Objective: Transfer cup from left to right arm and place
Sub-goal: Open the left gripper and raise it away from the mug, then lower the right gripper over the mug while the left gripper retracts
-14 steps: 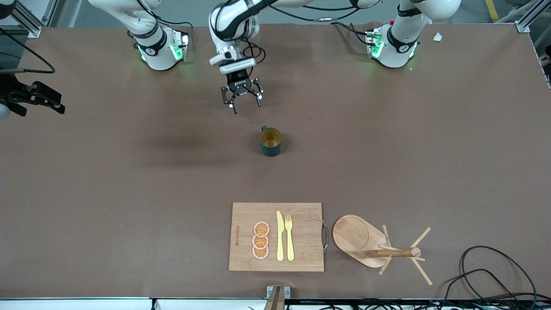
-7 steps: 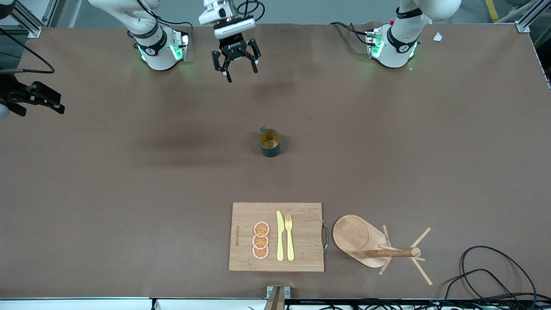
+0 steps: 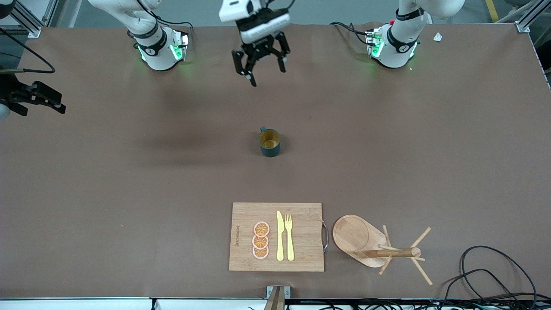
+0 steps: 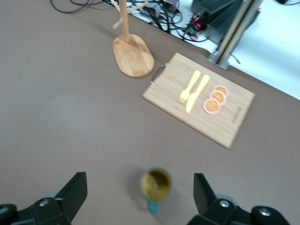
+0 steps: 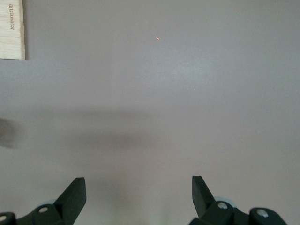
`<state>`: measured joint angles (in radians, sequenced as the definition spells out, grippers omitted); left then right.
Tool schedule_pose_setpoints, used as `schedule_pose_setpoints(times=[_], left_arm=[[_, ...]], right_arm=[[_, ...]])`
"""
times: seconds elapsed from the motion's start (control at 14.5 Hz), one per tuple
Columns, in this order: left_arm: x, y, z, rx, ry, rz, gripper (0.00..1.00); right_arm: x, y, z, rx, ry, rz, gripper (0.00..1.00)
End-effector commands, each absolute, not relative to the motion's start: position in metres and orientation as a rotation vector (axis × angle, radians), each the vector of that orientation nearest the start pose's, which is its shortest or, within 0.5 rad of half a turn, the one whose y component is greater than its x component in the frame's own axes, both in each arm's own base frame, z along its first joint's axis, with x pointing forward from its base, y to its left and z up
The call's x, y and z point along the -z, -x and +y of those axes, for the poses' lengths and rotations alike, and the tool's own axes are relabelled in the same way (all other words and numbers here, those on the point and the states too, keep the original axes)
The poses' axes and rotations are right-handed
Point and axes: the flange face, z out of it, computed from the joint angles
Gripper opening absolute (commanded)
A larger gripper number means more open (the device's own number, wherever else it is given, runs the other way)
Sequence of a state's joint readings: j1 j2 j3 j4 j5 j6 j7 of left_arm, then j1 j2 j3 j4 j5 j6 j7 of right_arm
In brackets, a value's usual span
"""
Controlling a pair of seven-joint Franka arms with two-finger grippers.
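Cup (image 3: 270, 144) upright on bare counter (image 3: 129, 181), mid-table, untouched by either arm. Left gripper (image 3: 261, 69) hangs above counter between the bases, fingers spread wide, empty. Right gripper (image 5: 138, 199) also wide open, empty, waiting. Judged: pickup, handover and placing all remain

a broad brown bench under even light

we see the matte brown bench (image 3: 129, 193) ringed by aluminium frame posts (image 3: 26, 21) at its corners, grey floor past its edge, and black cables (image 3: 486, 267) coiled at one corner.
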<state>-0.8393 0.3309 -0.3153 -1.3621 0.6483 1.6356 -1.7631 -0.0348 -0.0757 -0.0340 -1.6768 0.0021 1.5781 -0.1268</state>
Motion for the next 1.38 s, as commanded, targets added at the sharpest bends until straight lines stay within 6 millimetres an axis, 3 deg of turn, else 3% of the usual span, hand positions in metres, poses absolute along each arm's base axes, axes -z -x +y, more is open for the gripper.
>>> schedule_pose_setpoints(times=[0.0, 0.14, 0.35, 0.55, 0.83, 1.1, 1.17, 1.31], left_arm=[[-0.571, -0.394, -0.514, 0.698, 2.842, -0.799, 1.0], [-0.585, -0.436, -0.477, 0.594, 2.875, -0.786, 1.0], [-0.597, -0.482, -0.42, 0.488, 2.907, -0.7, 1.0], [-0.605, -0.522, -0.358, 0.352, 2.953, -0.714, 1.0], [-0.629, -0.55, -0.286, 0.289, 3.022, -0.614, 1.0], [-0.646, -0.565, -0.231, 0.253, 3.102, -0.414, 1.0], [-0.651, -0.563, -0.225, 0.248, 3.102, -0.419, 1.0], [-0.653, -0.571, -0.194, 0.227, 3.105, -0.423, 1.0]], right_arm=[[-0.607, -0.519, -0.032, -0.06, 3.095, -0.093, 1.0], [-0.596, -0.516, -0.021, -0.061, 3.07, -0.032, 1.0], [-0.589, -0.515, 0.027, -0.051, 3.075, 0.058, 1.0], [-0.569, -0.515, 0.067, -0.04, 3.074, 0.152, 1.0], [-0.54, -0.509, 0.117, -0.024, 3.067, 0.255, 1.0], [-0.524, -0.499, 0.175, 0.045, 3.04, 0.338, 1.0], [-0.518, -0.497, 0.193, 0.061, 3.029, 0.365, 1.0], [-0.488, -0.495, 0.241, 0.059, 3.025, 0.443, 1.0]])
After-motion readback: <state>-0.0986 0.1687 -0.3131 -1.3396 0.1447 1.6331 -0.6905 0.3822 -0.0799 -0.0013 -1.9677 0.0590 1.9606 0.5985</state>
